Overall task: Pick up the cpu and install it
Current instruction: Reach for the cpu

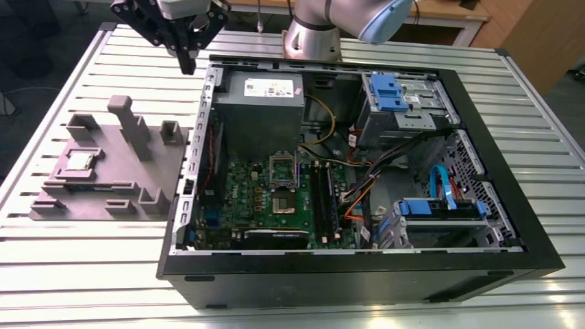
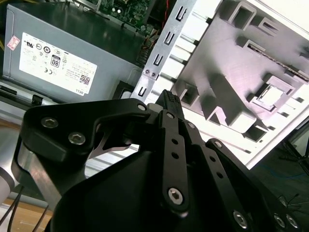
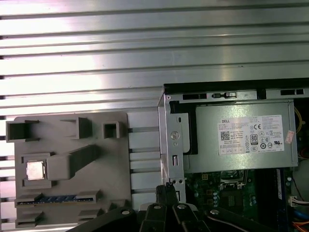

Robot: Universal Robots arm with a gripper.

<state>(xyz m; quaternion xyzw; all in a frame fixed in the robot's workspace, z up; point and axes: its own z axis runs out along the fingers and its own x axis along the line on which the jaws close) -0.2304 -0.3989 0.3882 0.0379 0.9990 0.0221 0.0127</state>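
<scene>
At the exterior view's left: grey fixture flat on the slatted table. Cpu lying in a square recess of it, silver top up, well apart from the tool, nothing touching it. Same chip plain to see in the first wrist view, off to the far side of the fixture from the tool tips.

Next over: tool hanging above the table strip between fixture and computer case. Fingers pressed together, pinching nothing. Tool's upper body and the arm cut off by the frame edge. Tips just beside the case's corner rim; touching or clear of it, cannot tell.

Past the tool, inside the case: power supply nearest the tips, green motherboard farther off. Socket on the board plain to see. Farthest from the tool: blue drive bays and loose cables.

In the second wrist view, tool's own black linkage filling the lower middle.
</scene>
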